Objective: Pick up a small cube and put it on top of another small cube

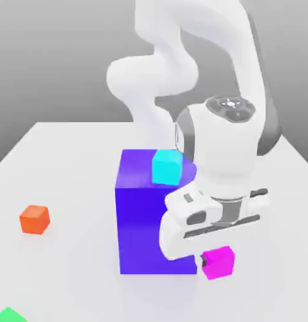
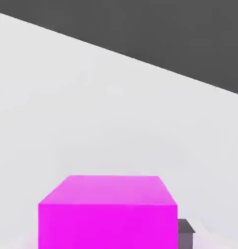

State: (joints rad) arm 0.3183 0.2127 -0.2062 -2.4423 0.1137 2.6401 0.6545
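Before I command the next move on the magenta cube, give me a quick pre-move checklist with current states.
1. Small magenta-pink cube located beside the big blue-violet block: ok.
2. Gripper directly over the magenta cube: ok.
3. Finger state around the cube: holding it.
4. Cube flat on the white table: no, held tilted above it.
5. Cyan cube sitting on the block, orange cube apart on the table: ok.
6. Clearance between hand and block: cannot tell.

The big blue-violet block (image 1: 147,220) crowds the magenta cube (image 1: 218,262); other sides lie open.

smooth matt magenta cube (image 1: 218,262), glossy blue-violet block (image 1: 140,220), matt white table (image 1: 68,188)
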